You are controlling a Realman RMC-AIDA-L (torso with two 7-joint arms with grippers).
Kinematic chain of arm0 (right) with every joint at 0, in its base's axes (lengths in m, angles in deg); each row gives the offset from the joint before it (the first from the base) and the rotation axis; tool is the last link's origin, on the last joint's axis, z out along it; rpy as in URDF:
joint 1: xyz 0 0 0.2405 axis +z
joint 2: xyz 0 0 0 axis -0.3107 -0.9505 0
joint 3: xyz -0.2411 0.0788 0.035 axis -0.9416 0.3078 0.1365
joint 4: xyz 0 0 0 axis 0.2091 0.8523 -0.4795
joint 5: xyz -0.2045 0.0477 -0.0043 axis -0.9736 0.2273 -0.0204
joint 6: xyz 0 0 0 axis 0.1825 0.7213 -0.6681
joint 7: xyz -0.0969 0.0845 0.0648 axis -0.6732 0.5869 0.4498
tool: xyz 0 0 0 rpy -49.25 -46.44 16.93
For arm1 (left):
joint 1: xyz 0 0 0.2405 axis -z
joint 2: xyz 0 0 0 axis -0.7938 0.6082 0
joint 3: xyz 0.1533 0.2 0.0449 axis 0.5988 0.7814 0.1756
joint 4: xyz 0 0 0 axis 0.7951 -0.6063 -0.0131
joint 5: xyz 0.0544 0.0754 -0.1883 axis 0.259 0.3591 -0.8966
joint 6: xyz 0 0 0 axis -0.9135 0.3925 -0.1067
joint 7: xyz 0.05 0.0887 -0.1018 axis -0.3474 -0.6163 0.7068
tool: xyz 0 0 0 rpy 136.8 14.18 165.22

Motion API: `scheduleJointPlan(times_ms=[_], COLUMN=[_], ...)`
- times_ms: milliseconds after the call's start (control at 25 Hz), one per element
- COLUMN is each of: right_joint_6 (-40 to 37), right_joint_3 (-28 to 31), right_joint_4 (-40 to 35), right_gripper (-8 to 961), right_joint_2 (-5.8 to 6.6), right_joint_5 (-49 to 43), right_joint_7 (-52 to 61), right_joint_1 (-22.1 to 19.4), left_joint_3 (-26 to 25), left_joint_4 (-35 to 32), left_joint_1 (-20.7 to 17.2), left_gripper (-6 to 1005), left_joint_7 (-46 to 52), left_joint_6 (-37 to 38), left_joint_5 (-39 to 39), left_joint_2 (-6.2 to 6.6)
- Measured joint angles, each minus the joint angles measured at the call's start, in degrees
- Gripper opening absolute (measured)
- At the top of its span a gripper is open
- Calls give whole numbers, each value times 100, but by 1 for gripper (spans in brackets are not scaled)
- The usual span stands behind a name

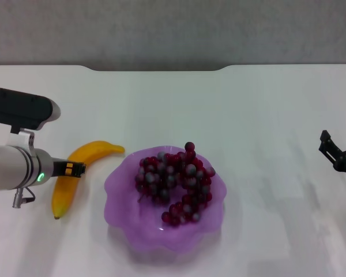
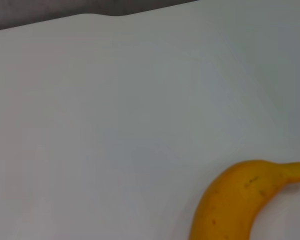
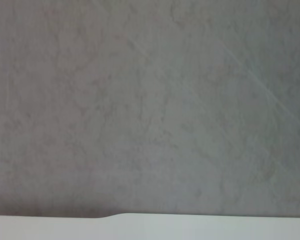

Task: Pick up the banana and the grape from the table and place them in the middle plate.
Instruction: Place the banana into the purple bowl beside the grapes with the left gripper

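Observation:
The yellow banana (image 1: 64, 195) lies on the white table (image 1: 254, 109), just left of the middle plate (image 1: 120, 203), a translucent purple dish with a wavy rim. The bunch of dark red grapes (image 1: 176, 182) rests inside that plate. My left gripper (image 1: 76, 168) reaches in from the left and sits over the banana's middle. In the left wrist view the banana (image 2: 230, 205) shows close up on the bare table (image 2: 115, 125). My right gripper (image 1: 330, 149) hovers open and holding nothing at the far right, well away from the plate.
The table's far edge has a notch (image 1: 155, 69) with a grey wall (image 1: 173, 29) behind it. The right wrist view shows that grey wall (image 3: 150, 100) and a strip of table edge (image 3: 200, 229).

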Motion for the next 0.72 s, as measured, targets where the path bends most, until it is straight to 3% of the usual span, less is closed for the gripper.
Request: scheduleJointPlan(times_ms=[560,720], right_joint_6=[16,24], right_joint_3=[-71,-83], right_joint_4=[1,-4], right_gripper=[888,889], right_joint_2=[0,0], right_joint_5=[0,1], right_joint_7=[1,0], right_joint_1=[18,15], left_joint_3=[10,-366], left_joint_4=[-994,-1736], left_joint_1=[-458,-661], left_gripper=[440,439], left_joint_7=[-48,-373], left_joint_6=[-197,-649], left_joint_5=[-130,-43], left_joint_2=[43,54])
